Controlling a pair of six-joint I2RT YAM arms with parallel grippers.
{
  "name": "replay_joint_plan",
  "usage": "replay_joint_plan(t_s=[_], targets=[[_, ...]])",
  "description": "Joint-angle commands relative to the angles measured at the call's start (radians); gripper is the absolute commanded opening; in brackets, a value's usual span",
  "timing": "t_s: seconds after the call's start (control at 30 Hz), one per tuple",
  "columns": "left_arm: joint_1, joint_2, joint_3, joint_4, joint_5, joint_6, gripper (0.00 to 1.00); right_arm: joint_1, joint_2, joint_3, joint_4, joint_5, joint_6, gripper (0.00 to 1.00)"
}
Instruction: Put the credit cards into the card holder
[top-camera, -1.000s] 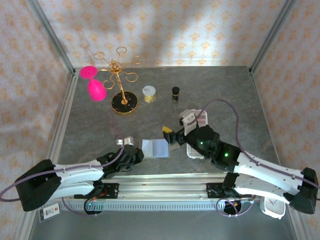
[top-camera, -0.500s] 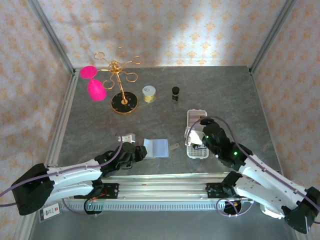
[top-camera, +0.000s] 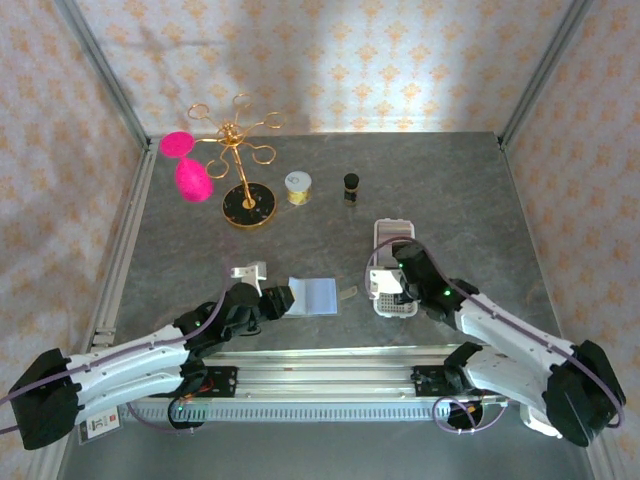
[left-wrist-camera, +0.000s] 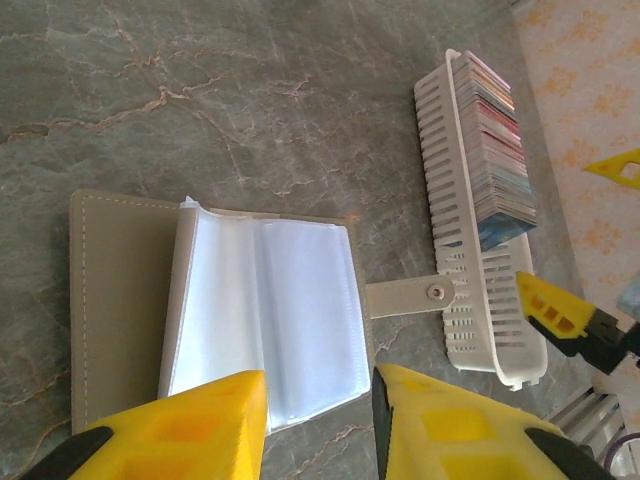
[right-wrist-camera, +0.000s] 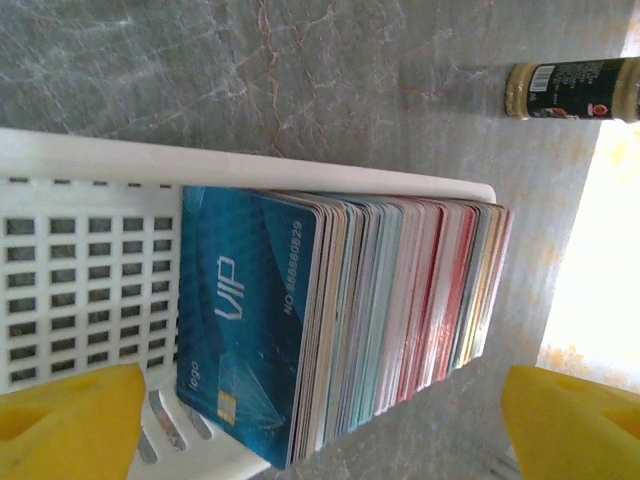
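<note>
Down at the near middle of the table, looking at the card holder (top-camera: 315, 296) (left-wrist-camera: 260, 310) lying open and flat, clear sleeves up, snap tab (left-wrist-camera: 410, 297) pointing toward the white tray (left-wrist-camera: 450, 200) (right-wrist-camera: 100, 160) just beside it. Hovering right at the holder's near edge with the left gripper (left-wrist-camera: 320, 415) (top-camera: 283, 300): jaws a little apart, pinching nothing, straddling the edge of the sleeves.

Over at the tray, sitting above the credit cards (right-wrist-camera: 330, 320) (left-wrist-camera: 495, 150) with the right gripper (right-wrist-camera: 320, 430) (top-camera: 390, 287), jaws spread wide either side of the stack and gripping nothing. All packed on edge in the tray, blue VIP one at the front. Can't spot any card in the sleeves.

Reads like the very start of a pick, so pretty early on. Next up, probably: come down, close on just one card out of that tight stack (fiddly, easy to drag out a neighbour), lift it clear, carry it across. Also needs the left side pinning the holder or opening a sleeve mouth, or sliding the card in gets messy.
</note>
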Motion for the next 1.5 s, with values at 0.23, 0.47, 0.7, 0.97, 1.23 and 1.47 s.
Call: replay_joint_plan(t_s=[0.23, 0.47, 0.7, 0.97, 1.23, 1.47], targets=[[-0.009, -0.018, -0.026, -0.010, 0.029, 0.023, 0.34, -0.003, 0.103, 0.056, 0.094, -0.006, -0.011, 0.87], [-0.009, -0.026, -0.042, 0.005, 0.042, 0.014, 0.33, -0.005, 0.143, 0.070, 0.101, 0.007, -0.010, 0.78], [-0.009, -0.043, -0.057, 0.006, 0.039, 0.005, 0.33, -0.006, 0.140, 0.069, 0.076, 0.009, -0.009, 0.64], [-0.009, -0.042, -0.063, 0.008, 0.043, -0.001, 0.32, -0.008, 0.142, 0.068, 0.067, 0.021, -0.012, 0.49], [-0.009, -0.044, -0.063, 0.006, 0.040, -0.004, 0.31, -0.008, 0.136, 0.069, 0.045, 0.017, -0.004, 0.37], [-0.009, -0.044, -0.063, 0.009, 0.042, -0.007, 0.31, -0.010, 0.141, 0.061, 0.060, 0.015, 0.012, 0.74]])
